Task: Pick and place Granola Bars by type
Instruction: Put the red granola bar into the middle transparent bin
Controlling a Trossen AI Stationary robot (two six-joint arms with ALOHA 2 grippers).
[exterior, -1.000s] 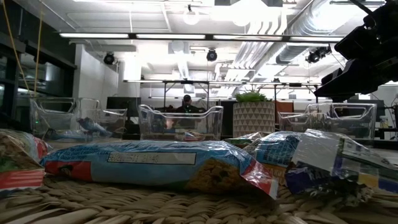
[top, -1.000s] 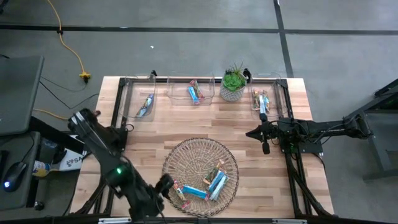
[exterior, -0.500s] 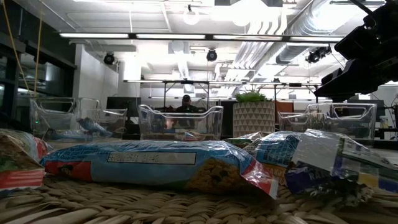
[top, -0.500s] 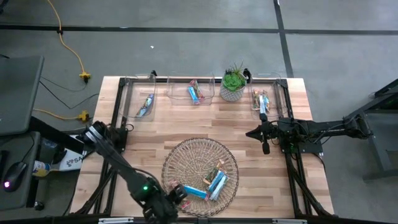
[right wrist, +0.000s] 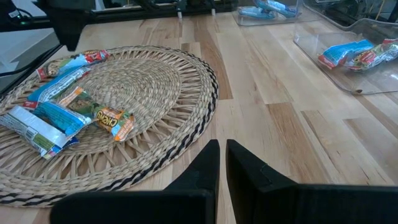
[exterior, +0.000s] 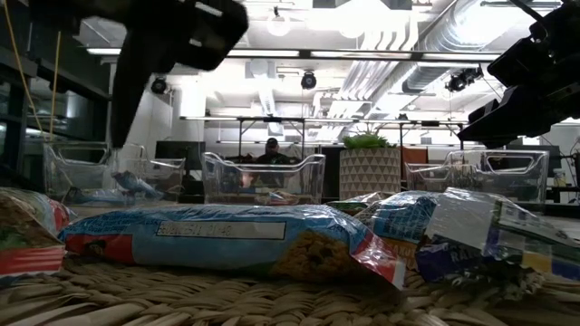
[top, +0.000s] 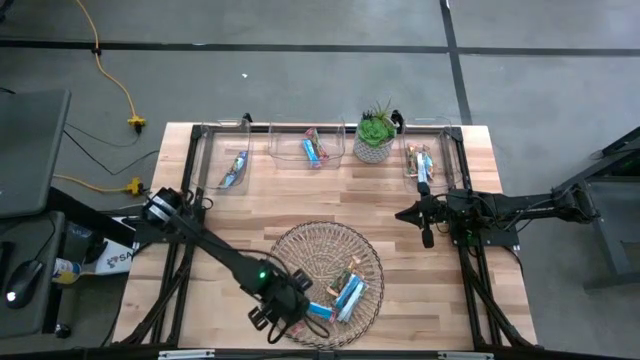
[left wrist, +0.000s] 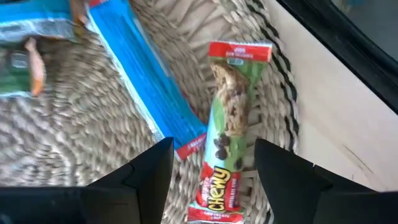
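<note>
— Basket (top: 322, 235) first, since it's nearest us: the left gripper (top: 283, 316) hangs over its near-left edge, fingers partly open with nothing between them. In its own wrist view a green-and-red bar (left wrist: 225, 138) lies right under the gap, at the basket's rim, beside a long blue bar (left wrist: 138, 71).

— Are the rest of the bars in the basket too?

— Several are: blue and white ones (top: 349, 294) in the basket's near half, an orange-ended one (right wrist: 95, 109) among them. Beyond the basket, along the table's far edge, stand clear bins: one on the left (top: 234, 168), one in the middle (top: 314, 147) and one on the right (top: 419, 160), each with bars in it. A potted plant (top: 375, 133) sits between the middle and right bins.

— And the other arm?

— The right gripper (top: 427, 228) waits to the basket's far right, fingers nearly together, holding nothing.

— What could spoil it?

— I'd say the blue bar touches or nearly touches the green one, so a finger could catch both. The foil looks slippery too; a shallow pinch might let it slide. And pressing on the rim could tip or shift the basket.
</note>
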